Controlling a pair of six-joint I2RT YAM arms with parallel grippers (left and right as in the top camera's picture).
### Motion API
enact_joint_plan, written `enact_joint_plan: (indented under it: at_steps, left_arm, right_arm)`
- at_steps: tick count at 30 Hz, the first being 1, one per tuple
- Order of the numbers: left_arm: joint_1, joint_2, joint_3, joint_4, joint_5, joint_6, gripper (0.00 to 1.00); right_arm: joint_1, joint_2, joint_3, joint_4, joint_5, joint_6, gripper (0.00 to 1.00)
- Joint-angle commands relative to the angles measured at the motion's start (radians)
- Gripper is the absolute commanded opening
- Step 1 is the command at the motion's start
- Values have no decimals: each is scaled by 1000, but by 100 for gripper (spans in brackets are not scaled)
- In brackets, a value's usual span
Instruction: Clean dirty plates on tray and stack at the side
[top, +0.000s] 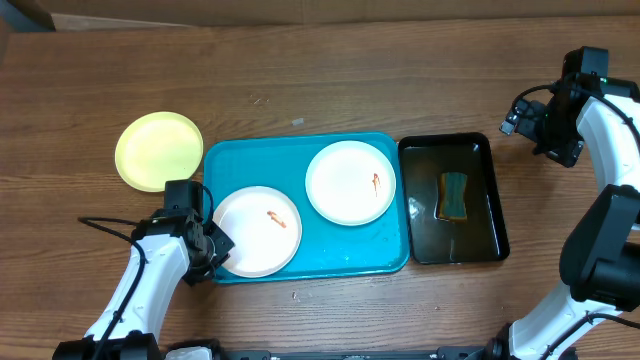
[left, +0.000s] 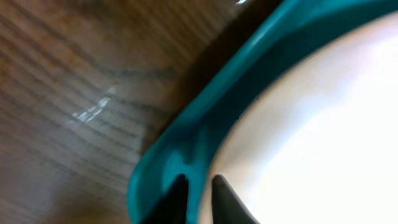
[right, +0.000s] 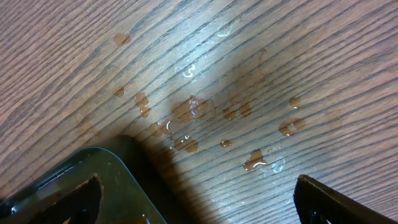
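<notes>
The turquoise tray (top: 300, 152) holds two white plates. The front-left plate (top: 258, 235) has a red-orange smear, and so does the back-right plate (top: 345, 182). A yellow-green plate (top: 158, 150) lies on the table left of the tray. My left gripper (top: 218, 248) is at the left edge of the front-left plate. In the left wrist view its jaws (left: 200, 196) are nearly together across that plate's (left: 311, 137) rim, just inside the tray's wall (left: 249, 68). My right gripper (top: 518, 122) hangs open to the right of the black tub's far right corner, with nothing in it (right: 199, 205).
A black tub (top: 490, 235) of water with a green sponge (top: 454, 195) stands right of the tray. Water drops lie on the wood under the right gripper (right: 193, 109). A cable trails left of the left arm (top: 105, 232).
</notes>
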Motion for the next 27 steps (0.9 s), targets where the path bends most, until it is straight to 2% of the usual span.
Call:
enact_joint_plan:
  at_steps: [1, 5, 7, 9, 15, 16, 17, 21, 24, 27]
  left_arm:
    - [4, 3, -10, 42, 8, 15, 4]
    - [4, 3, -9, 101, 15, 15, 4]
    - [4, 3, -9, 135, 14, 17, 8]
    - [4, 3, -7, 167, 14, 53, 20]
    - [4, 3, 41, 161, 14, 135, 41]
    - [4, 3, 84, 130, 15, 155, 57]
    - [4, 3, 115, 103, 16, 166, 59]
    - [-6, 3, 261, 4, 106, 289, 61]
    - [-46, 3, 358, -45, 119, 298, 59]
    - [-154, 11, 444, -56, 117, 304, 55]
  right_arm:
    - [-4, -9, 19, 3, -6, 1, 100]
    - [-4, -9, 19, 3, -6, 1, 100]
    - [-4, -9, 19, 3, -6, 1, 100]
    - [-4, -9, 19, 3, -6, 1, 100]
    - [-4, -9, 19, 3, -6, 1, 100]
    - [-4, -9, 19, 3, -6, 1, 100]
    - [-4, -9, 19, 3, -6, 1, 100]
    - [-4, -9, 19, 3, -6, 1, 100]
    - [-4, -9, 19, 3, -6, 1, 100]
    - [-4, -9, 19, 3, -6, 1, 100]
